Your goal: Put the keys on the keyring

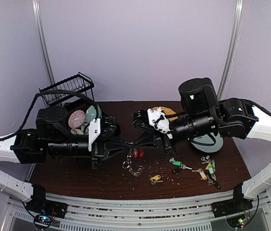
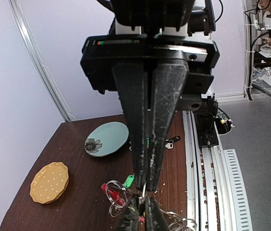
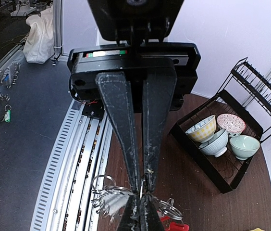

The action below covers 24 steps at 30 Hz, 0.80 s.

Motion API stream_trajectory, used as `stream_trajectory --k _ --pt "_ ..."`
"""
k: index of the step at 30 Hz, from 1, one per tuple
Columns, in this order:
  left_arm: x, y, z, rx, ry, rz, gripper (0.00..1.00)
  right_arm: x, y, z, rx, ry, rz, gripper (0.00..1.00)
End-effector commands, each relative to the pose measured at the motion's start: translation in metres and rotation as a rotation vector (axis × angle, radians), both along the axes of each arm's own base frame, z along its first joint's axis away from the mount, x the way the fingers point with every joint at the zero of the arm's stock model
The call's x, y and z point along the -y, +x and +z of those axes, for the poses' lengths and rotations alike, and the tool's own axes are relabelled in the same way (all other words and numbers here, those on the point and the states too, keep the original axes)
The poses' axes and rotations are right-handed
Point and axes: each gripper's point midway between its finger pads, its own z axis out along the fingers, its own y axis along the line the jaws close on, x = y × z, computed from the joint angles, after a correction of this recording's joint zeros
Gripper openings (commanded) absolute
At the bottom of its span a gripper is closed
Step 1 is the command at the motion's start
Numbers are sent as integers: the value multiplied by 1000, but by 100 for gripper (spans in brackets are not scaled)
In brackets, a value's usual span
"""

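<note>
Tip to tip above the brown table, left gripper and right gripper both pinch closed on silver loops of the keyring; colour-tagged keys lie nearby.

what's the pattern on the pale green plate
One dark flower printed near the rim of the plate, otherwise plain; clearest in the left wrist view.

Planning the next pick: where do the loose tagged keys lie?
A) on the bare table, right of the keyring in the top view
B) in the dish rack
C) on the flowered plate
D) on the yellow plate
A: the keys lie scattered on the brown table, right of the keyring in the top view.
</note>
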Motion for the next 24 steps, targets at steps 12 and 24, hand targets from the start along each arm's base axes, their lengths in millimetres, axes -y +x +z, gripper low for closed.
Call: stream_trajectory --k 12,24 --pt "2 -1 22 34 -62 3 0 -6 -5 12 -3 5 6 0" --pt "-35 -48 40 429 -267 -176 0 29 -29 51 -70 265 165 32"
